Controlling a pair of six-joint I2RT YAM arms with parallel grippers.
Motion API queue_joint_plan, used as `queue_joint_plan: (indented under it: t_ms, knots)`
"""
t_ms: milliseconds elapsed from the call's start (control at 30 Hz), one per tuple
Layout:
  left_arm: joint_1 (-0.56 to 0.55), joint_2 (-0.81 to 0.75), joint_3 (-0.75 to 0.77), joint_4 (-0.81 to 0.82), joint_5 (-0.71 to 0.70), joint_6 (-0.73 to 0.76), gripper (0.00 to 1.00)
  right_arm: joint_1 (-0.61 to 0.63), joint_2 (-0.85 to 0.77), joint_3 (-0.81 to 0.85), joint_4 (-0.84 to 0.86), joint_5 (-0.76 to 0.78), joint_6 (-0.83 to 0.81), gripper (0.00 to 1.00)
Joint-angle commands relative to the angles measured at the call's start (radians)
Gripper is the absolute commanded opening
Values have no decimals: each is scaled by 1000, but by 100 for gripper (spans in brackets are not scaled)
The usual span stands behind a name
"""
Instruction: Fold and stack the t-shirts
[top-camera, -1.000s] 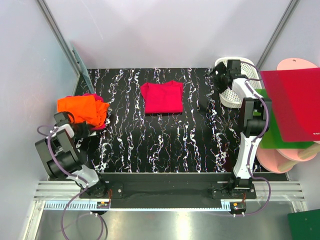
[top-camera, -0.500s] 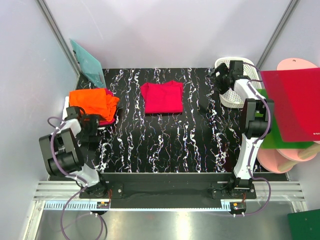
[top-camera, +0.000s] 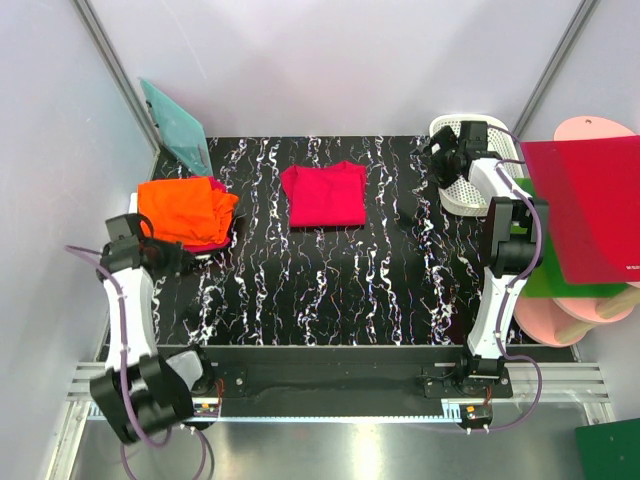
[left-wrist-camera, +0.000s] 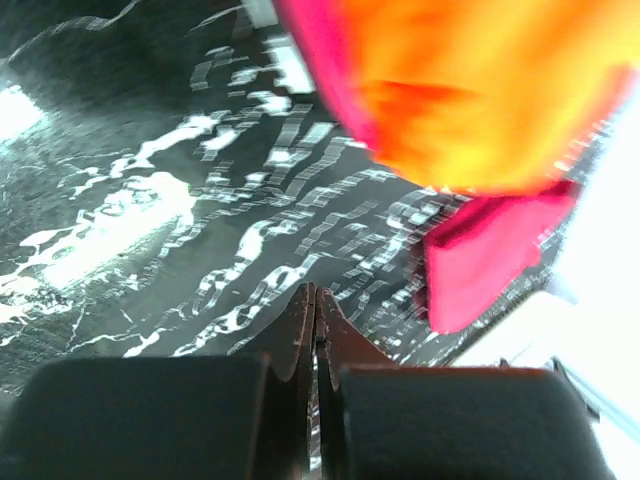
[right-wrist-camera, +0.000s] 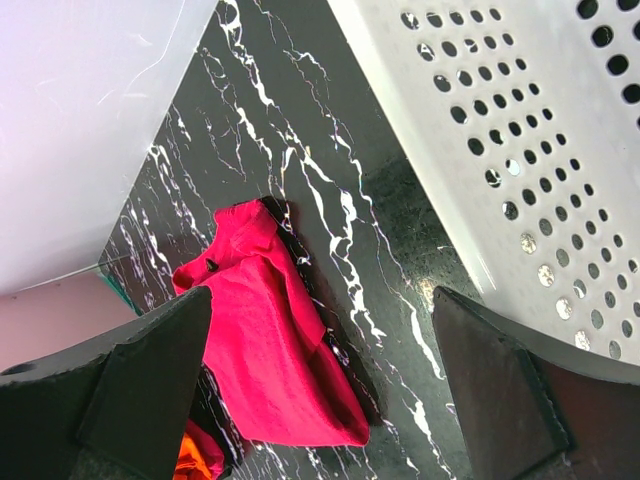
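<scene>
A folded orange t-shirt (top-camera: 185, 208) lies on a crimson-pink t-shirt (top-camera: 214, 238) at the table's left edge. In the left wrist view the orange cloth (left-wrist-camera: 480, 90) shows above a pink corner (left-wrist-camera: 490, 260). A second crimson t-shirt (top-camera: 323, 195) lies folded at the back centre; the right wrist view shows it too (right-wrist-camera: 270, 340). My left gripper (top-camera: 172, 258) (left-wrist-camera: 315, 300) is shut and holds nothing, just in front of the stack, its tips over bare table. My right gripper (top-camera: 440, 152) (right-wrist-camera: 320, 295) hangs open at the back right, beside the basket.
A white perforated basket (top-camera: 470, 175) (right-wrist-camera: 520, 150) stands at the back right. A teal board (top-camera: 175, 125) leans at the back left corner. Off the right edge are a red board (top-camera: 585, 205), a green board (top-camera: 545, 275) and pink discs (top-camera: 585, 315).
The orange t-shirt has shifted back and right together with the pink one. My left gripper opened, let it go, rose and shut empty. The right arm barely moved.
</scene>
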Motion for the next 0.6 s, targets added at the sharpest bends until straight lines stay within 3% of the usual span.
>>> queue_joint_plan:
  t_ms: [0,133,167,233,267,400,467,567]
  knots:
    - [-7,-123,190,-41,-81,171,0,-35,8,15,-29,44,-38,100]
    - [-5,4,485,-85,-202,367,0,-35,25,37,-29,23,-38,100]
    - [-4,102,538,-126,-292,420,0,-35,31,40,-29,10,-36,100]
    - [8,214,678,-145,-317,460,0,-35,31,45,-31,-2,-39,100]
    - [12,347,736,-195,-360,483,0,-35,30,45,-31,-4,-44,100]
    - [19,713,1158,-413,-436,503,0,-39,10,35,-37,-10,-70,100]
    - [18,860,1259,-501,-497,486,0,-42,-1,25,-39,-14,-73,100]
    - [5,953,1376,-519,-537,486,0,-51,-7,9,-37,-25,-76,100]
